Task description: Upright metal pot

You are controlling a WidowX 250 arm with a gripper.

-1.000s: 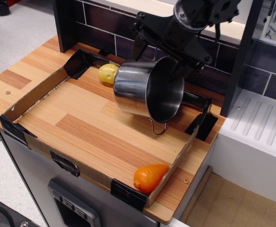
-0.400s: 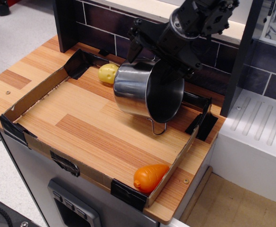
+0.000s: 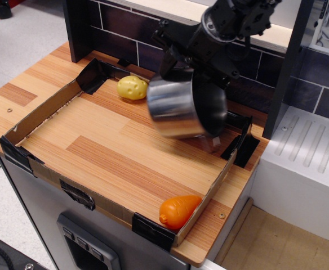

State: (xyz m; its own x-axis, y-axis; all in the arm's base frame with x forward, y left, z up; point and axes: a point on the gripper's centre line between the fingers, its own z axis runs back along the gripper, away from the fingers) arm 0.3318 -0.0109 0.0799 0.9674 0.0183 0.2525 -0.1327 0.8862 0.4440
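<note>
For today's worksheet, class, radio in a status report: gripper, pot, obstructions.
Gripper at metal pot rim, grip unclear. Pot on its side, blurred, mouth facing right. Yellow toy just left; orange toy in near corner, apart.

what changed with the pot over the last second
The shiny steel pot has shifted right and swung, now motion-blurred, exposing more of the yellow toy potato. The black claw stays at its rim and has turned with it. The orange toy carrot and the cardboard-edged tray are unchanged.

- Metal pot (image 3: 178, 109): tilted on its side, blurred, mouth facing right.
- Gripper (image 3: 190, 64): at pot's upper rim.
- Yellow toy potato (image 3: 132, 88): back of tray.
- Orange toy (image 3: 178, 210): front-right corner.
- Cardboard-edged tray (image 3: 38, 112).
</note>
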